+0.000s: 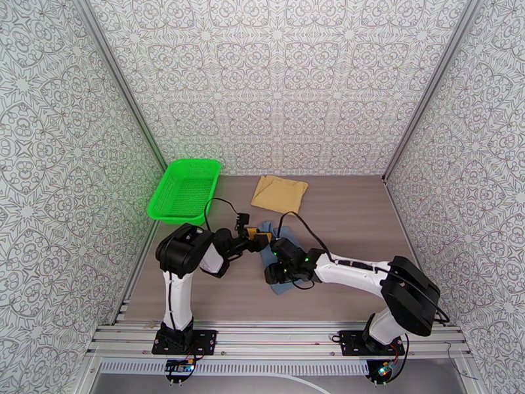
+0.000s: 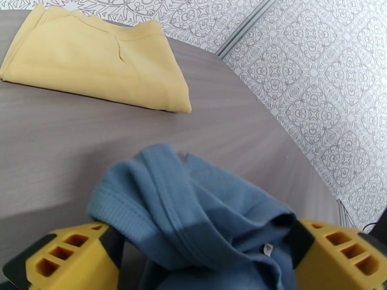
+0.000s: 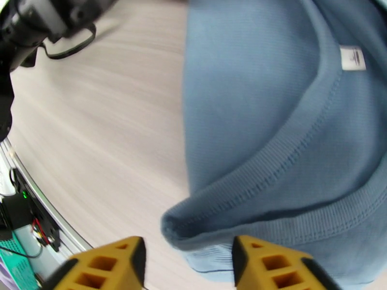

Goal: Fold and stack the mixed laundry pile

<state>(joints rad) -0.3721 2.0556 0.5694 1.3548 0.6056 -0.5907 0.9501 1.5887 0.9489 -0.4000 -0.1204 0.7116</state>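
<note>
The slate-blue tank top [image 1: 266, 256] lies bunched mid-table under both wrists. In the left wrist view its ribbed edges [image 2: 193, 199] heap up between my left gripper's [image 2: 203, 247] yellow fingers [image 2: 72, 257], which stand wide apart and open. From above, that left gripper [image 1: 260, 239] sits at the garment's far end. My right gripper [image 1: 270, 276] hovers over the near end, open, with a folded ribbed hem [image 3: 271, 117] just beyond its fingertips [image 3: 111, 264]. The mustard-yellow cloth [image 1: 280, 194] rests folded flat at the back of the table [image 2: 96, 59], apart from both grippers.
A bright green mesh basket [image 1: 185, 190] stands at the back left against the patterned wall. Bare wood tabletop [image 1: 354, 218] stretches to the right of the clothes. The metal rail [image 1: 275, 336] with the arm bases runs along the near edge.
</note>
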